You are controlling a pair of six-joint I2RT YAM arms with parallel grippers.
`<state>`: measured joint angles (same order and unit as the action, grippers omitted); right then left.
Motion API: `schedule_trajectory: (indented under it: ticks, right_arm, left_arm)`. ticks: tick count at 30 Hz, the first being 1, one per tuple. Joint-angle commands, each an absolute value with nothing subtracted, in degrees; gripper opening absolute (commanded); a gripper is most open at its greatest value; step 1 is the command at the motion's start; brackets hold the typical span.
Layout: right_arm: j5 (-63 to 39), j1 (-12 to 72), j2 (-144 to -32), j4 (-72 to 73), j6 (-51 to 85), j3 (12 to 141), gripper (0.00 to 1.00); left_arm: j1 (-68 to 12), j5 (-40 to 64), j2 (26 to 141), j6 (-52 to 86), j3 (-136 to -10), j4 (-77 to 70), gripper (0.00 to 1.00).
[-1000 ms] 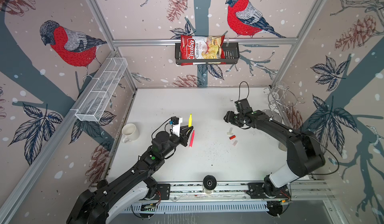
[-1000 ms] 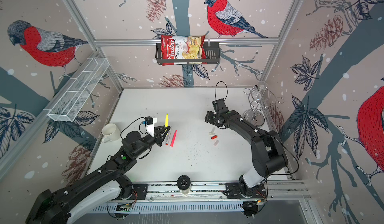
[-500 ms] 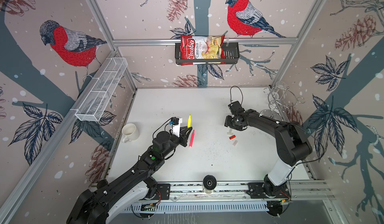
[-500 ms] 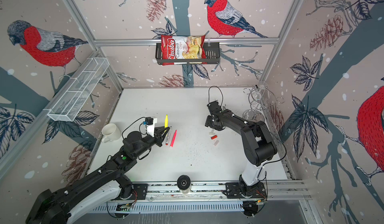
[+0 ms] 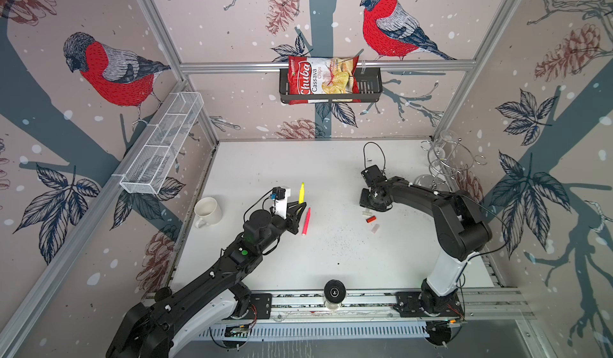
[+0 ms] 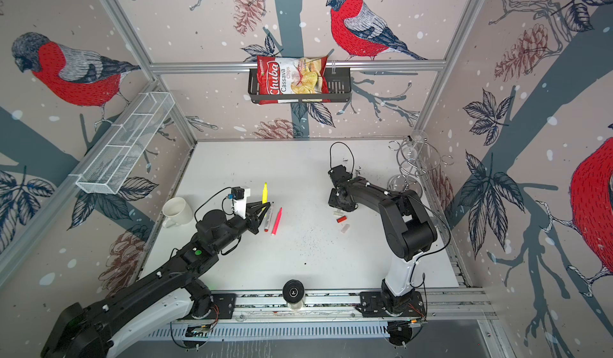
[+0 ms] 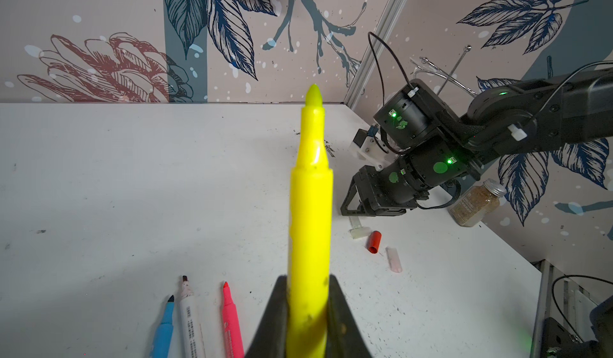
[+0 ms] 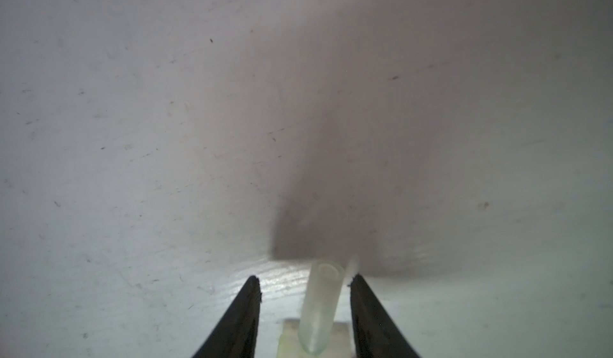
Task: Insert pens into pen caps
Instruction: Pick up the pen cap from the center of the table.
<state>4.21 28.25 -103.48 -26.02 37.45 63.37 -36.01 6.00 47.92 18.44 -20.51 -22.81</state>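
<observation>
Bare table (image 5: pixel 335 187) lies between pens (image 5: pixel 306 221) and caps (image 5: pixel 371 219).

top views: high, front, facing down, share whole table (image 5: pixel 331 160) | left wrist: low, forward | right wrist: close, tabletop

Bird-print wallpaper walls (image 5: pixel 232 24), white tabletop (image 5: pixel 265 160), seemingly dust-speckled
</observation>
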Motion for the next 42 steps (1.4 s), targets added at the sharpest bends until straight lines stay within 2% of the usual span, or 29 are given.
schedule_trajectory:
  ticks: [1, 6, 13, 17, 24, 37, 42]
  right_arm:
    - [5.4, 28.6, -104.0, -26.6, 37.9, 63.6, 0.46]
    - [5.5, 29.1, -104.8, -26.7, 38.0, 63.9, 0.4]
    - [5.0, 29.7, -106.2, -26.6, 37.5, 65.2, 0.26]
    - [4.7, 29.9, -106.1, -26.2, 37.5, 65.8, 0.15]
    - [-0.3, 30.0, -100.7, -21.6, 35.6, 65.6, 0.13]
    - [-20.1, 29.9, -82.0, -2.6, 30.7, 55.3, 0.09]
    - [-20.5, 29.5, -78.0, -1.0, 29.6, 53.3, 0.1]
  left_arm:
    - [-36.0, 6.3, 47.9, 17.9, -21.0, -23.0, 0.0]
    - [-36.0, 6.3, 47.8, 17.8, -21.3, -22.7, 0.0]
    - [-36.0, 5.9, 47.5, 17.4, -22.0, -21.8, 0.0]
    - [-36.0, 5.7, 47.0, 17.4, -22.1, -21.2, 0.0]
    - [-36.0, 5.5, 45.7, 17.9, -21.3, -21.0, 0.0]
    - [-36.0, 10.6, 46.4, 18.1, -21.2, -24.3, 0.0]
    - [-36.0, 10.9, 46.6, 18.4, -21.1, -24.5, 0.0]
